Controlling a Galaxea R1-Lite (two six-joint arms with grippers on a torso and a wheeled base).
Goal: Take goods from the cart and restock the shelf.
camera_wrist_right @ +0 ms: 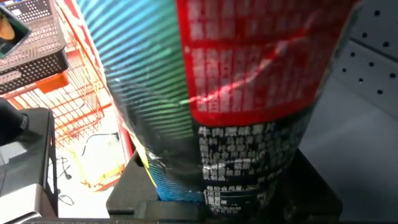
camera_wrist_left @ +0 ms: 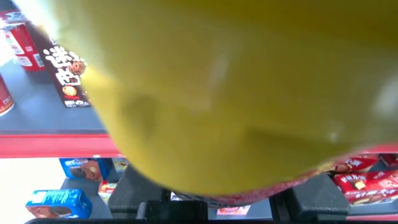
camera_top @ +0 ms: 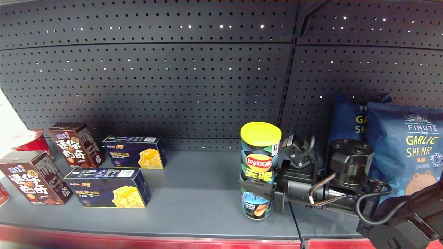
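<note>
A tall chips can (camera_top: 260,166) with a yellow lid stands upright on the grey shelf (camera_top: 193,193), near its front edge. My right gripper (camera_top: 260,187) comes in from the right and is shut on the can's lower half, one finger across its front. The right wrist view has the can (camera_wrist_right: 236,93) close up between the dark fingers (camera_wrist_right: 140,190). In the left wrist view a yellow bag (camera_wrist_left: 236,81) with a red lower edge sits right against the camera, and my left gripper (camera_wrist_left: 217,202) is shut on it, below the shelf's level.
Two brown boxes (camera_top: 34,178) and two navy boxes (camera_top: 110,186) stand at the shelf's left, a red cup (camera_top: 31,140) behind them. Blue shrimp chips bags (camera_top: 405,145) lean at the right. A pegboard wall backs the shelf. The red wire cart (camera_wrist_right: 81,124) is behind.
</note>
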